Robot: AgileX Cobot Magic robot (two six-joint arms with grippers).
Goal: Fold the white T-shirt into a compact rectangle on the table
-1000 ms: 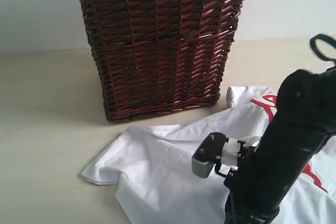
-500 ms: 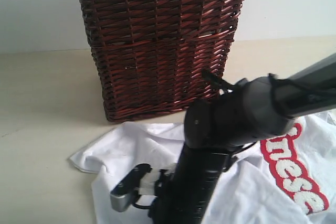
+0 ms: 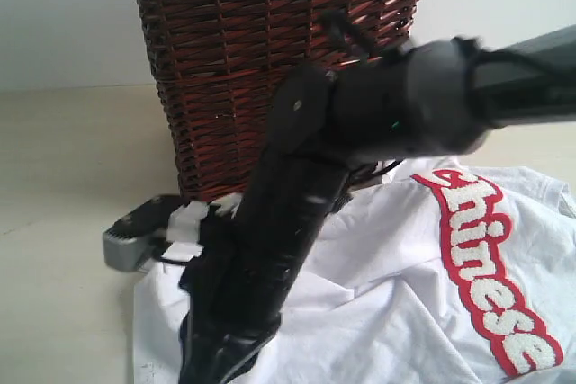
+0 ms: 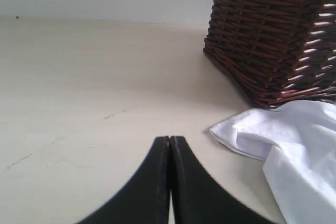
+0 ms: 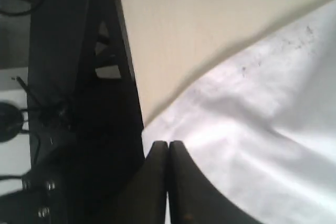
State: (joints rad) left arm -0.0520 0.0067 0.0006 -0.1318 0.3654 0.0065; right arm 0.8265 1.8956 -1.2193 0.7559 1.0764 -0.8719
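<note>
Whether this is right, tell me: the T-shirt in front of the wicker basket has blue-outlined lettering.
Wrong colour: the white T-shirt in front of the wicker basket has red-outlined lettering, as the exterior view shows.

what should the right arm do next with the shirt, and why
Probably draw the shirt away from the basket to spread it flat: the right end effector looks shut on its edge, the cloth lies wrinkled, and its corner sits right by the basket's base.
</note>
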